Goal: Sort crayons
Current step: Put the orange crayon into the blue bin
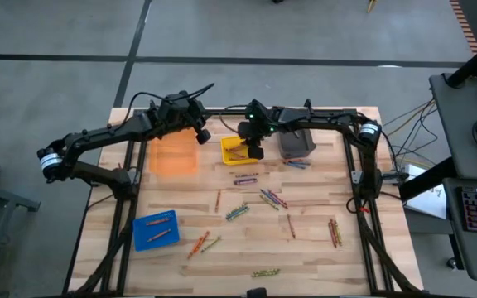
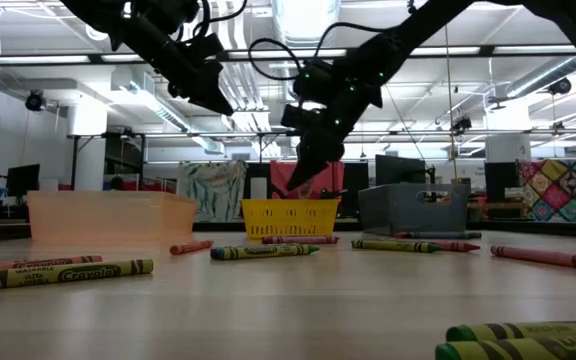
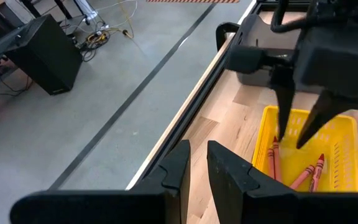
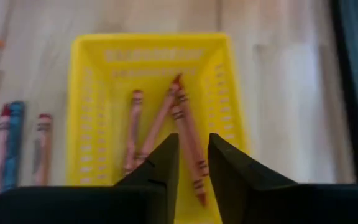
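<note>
Over yellow bin [image 1: 231, 154]: right gripper [image 1: 256, 151], jaws parted, holding nothing
Bin contents: red crayons [image 4: 182, 121]
Left gripper [image 1: 201, 134]: above orange bin [image 1: 175, 155], fingers nearly shut, empty
Table [image 1: 313, 240]: crayons scattered

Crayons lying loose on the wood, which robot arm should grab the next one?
Probably the right: its gripper hangs over the yellow bin, jaws apart, with loose crayons just beyond. The left gripper hovers beside the orange bin.
</note>
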You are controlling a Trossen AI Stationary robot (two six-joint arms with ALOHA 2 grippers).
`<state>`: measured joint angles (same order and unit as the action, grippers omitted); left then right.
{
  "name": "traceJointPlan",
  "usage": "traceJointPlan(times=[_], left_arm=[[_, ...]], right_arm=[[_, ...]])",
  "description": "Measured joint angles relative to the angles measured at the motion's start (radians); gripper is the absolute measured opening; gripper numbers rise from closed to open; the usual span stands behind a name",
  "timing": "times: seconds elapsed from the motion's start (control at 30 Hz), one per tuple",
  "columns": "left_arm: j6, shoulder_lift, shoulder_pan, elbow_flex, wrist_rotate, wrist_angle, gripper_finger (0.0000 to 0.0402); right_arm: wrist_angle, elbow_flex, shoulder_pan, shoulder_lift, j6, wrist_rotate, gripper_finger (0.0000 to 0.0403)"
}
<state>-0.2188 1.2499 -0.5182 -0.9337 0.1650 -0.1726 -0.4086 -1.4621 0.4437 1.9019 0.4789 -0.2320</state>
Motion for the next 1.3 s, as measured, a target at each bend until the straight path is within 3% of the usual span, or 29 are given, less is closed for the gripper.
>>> traceJointPlan(times=[0.2,0.6,0.73,0.87,1.03,1.3], left_arm=[[0.0,0.0,0.0,0.0,0.0,0.0,0.0037],[0.001,-0.001,0.0,0.0,0.0,0.0,0.0037],[0.041,0.003,0.002,0.001,0.0,0.022,0.0037],[0.097,0.004,0.008,0.002,0.0,0.093,0.0037],[0.154,0.0,0.034,0.001,0.0,0.135,0.0037],[0.282,-0.014,0.12,0.001,0.0,0.025,0.0037]], right_arm=[[-0.061,-0.063,-0.022,0.055,0.0,0.008,0.0015],[-0.073,-0.122,-0.024,0.038,0.02,0.067,0.0009],[-0.117,-0.121,-0.026,0.032,0.003,-0.005,0.0009],[-0.099,-0.096,-0.029,0.026,0.009,-0.139,0.0008],[-0.008,-0.031,-0.038,-0.026,0.03,-0.142,0.0008],[0.021,0.104,-0.05,-0.168,-0.008,-0.116,0.0008]])
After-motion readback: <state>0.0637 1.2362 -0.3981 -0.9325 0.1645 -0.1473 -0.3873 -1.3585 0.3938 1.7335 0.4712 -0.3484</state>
